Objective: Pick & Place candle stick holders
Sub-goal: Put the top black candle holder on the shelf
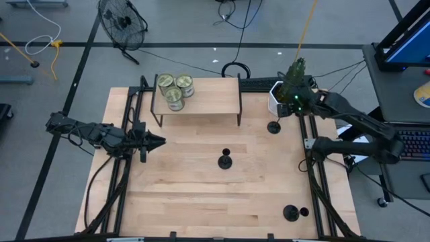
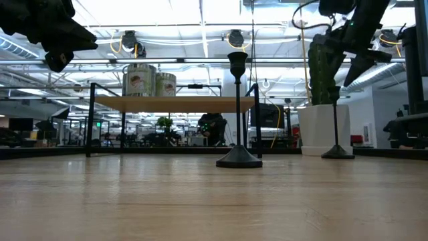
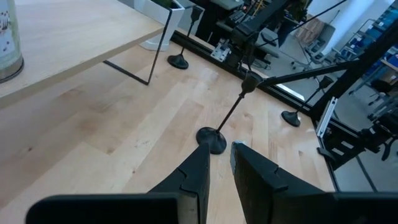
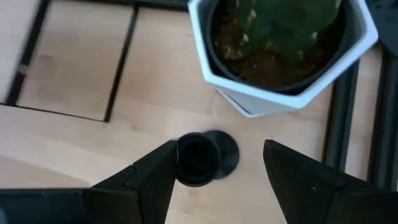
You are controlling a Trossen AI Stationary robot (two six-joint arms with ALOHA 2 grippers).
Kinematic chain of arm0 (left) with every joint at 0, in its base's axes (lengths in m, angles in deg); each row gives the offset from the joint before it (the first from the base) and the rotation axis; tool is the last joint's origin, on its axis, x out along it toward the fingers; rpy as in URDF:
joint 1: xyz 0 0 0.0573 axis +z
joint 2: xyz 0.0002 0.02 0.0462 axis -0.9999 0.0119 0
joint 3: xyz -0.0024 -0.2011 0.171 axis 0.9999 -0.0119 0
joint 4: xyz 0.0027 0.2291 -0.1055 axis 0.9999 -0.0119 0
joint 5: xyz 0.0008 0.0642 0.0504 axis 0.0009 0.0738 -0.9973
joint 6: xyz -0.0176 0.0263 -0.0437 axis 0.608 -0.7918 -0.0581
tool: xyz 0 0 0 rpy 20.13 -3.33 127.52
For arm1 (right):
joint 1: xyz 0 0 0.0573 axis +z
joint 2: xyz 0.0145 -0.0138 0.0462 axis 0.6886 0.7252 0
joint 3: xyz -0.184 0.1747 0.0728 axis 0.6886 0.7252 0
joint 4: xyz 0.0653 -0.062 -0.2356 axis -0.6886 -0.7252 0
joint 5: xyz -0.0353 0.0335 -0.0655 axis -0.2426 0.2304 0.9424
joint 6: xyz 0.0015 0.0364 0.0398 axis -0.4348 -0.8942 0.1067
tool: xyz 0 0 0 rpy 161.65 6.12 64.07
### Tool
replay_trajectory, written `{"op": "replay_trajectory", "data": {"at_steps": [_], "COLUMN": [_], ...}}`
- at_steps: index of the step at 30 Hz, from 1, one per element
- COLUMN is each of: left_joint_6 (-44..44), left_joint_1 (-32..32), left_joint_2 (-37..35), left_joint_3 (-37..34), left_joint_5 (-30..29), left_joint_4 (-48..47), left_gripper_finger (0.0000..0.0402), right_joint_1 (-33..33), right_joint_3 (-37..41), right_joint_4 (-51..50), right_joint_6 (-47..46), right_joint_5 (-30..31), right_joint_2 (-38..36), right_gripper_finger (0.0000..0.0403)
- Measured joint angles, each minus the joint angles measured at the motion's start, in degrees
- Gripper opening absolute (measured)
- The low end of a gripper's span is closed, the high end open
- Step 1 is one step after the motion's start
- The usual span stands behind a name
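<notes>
Directly beneath the right hand (image 4: 214, 171), whose fingers are spread wide and hold nothing, the upright black metal candle stick holder (image 4: 199, 158) stands at two o'clock on the wooden surface (image 1: 195, 188).

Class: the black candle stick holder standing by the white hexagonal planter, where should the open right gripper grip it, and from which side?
Grip the black candle stick holder on its thin stem below the cup, descending from above; it stands upright and the right gripper is open.
</notes>
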Motion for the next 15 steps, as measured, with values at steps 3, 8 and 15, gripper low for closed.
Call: {"op": "replay_trajectory", "data": {"at_steps": [3,8,15], "left_joint_6": [-0.01,0.0,0.22], "left_joint_1": [0.0,0.0,0.0], "left_joint_2": [0.0,0.07,0.09], "left_joint_3": [0.0,0.0,0.0], "left_joint_5": [0.0,0.0,-0.23], "left_joint_4": [0.0,0.0,0.0], "left_gripper_finger": [0.0072,0.0072,0.0072], "right_joint_1": [-0.99,-2.09,-2.32], "right_joint_3": [0.0,0.0,0.02], "right_joint_4": [-0.34,-0.68,-2.48], "right_joint_6": [0.01,0.01,0.01], "right_joint_5": [-0.06,-0.72,-1.78], "right_joint_2": [0.98,1.02,1.88], "right_gripper_finger": [0.0231,0.0231,0.0231]}}
